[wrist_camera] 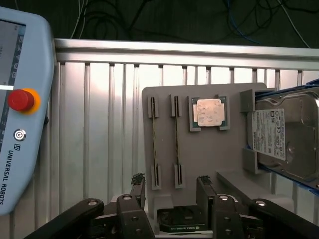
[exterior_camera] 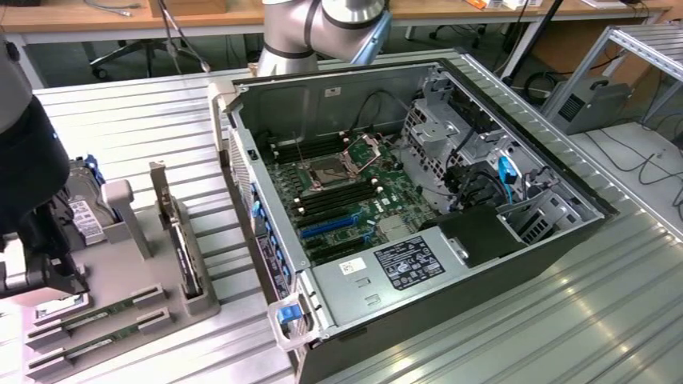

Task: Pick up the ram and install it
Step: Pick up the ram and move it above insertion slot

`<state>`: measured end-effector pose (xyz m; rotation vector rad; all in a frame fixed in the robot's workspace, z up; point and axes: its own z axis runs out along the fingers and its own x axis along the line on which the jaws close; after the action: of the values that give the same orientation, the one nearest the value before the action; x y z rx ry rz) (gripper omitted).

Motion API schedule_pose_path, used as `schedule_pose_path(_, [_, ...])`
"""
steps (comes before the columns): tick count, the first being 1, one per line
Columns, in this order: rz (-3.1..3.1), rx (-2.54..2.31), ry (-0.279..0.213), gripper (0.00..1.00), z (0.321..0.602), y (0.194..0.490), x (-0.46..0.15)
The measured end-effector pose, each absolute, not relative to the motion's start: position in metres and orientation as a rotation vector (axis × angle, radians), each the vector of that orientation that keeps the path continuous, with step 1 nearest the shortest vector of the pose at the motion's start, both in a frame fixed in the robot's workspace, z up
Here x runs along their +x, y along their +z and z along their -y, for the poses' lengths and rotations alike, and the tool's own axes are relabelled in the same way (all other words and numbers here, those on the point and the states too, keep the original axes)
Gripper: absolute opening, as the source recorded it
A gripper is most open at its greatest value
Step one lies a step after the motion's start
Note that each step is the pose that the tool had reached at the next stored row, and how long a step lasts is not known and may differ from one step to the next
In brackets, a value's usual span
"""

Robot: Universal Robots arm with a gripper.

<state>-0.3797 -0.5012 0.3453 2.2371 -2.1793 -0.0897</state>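
"Wrist view first: ram located?"

"Two of them. First ram stick (wrist_camera: 154,144) and second ram stick (wrist_camera: 176,142), standing on edge, side by side and parallel, each end slotted into a bracket of a grey holder plate (wrist_camera: 209,159). Neither one touched."

"Fingers?"

"Spread wide, released, grasping nothing. Gripper (wrist_camera: 171,194) poised at the holder's edge, fingertips near the stick ends but apart from them, with a dark expansion card (wrist_camera: 182,221) showing between the finger bases."

"Around the sticks?"

"Just beside the second stick, a processor chip (wrist_camera: 208,112) seated in its own recess. Past that, a silver hard drive (wrist_camera: 284,139) with a white label, set against grey blocks. Off the holder, by the ribbed metal table (wrist_camera: 94,124), a teach pendant (wrist_camera: 30,164) with a red stop button."

"Exterior view?"

"Open computer case (exterior_camera: 309,104) apart from the holder, toward the exterior view's right, motherboard (exterior_camera: 353,192) exposed."
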Motion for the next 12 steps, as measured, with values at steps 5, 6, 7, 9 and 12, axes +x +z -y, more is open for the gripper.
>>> schedule_pose_path(5, [2.179, 2.237, -0.09, 0.54, 0.503, 0.336, -0.38])
schedule_pose_path(6, [2.179, 2.237, -0.09, 0.54, 0.503, 0.334, -0.38])
schedule_pose_path(7, [2.179, 2.237, -0.09, 0.54, 0.504, 0.332, -0.38])
schedule_pose_path(9, [2.179, 2.237, -0.09, 0.54, 0.504, 0.327, -0.38])
schedule_pose_path(12, [2.179, 2.237, -0.09, 0.54, 0.504, 0.322, -0.38])
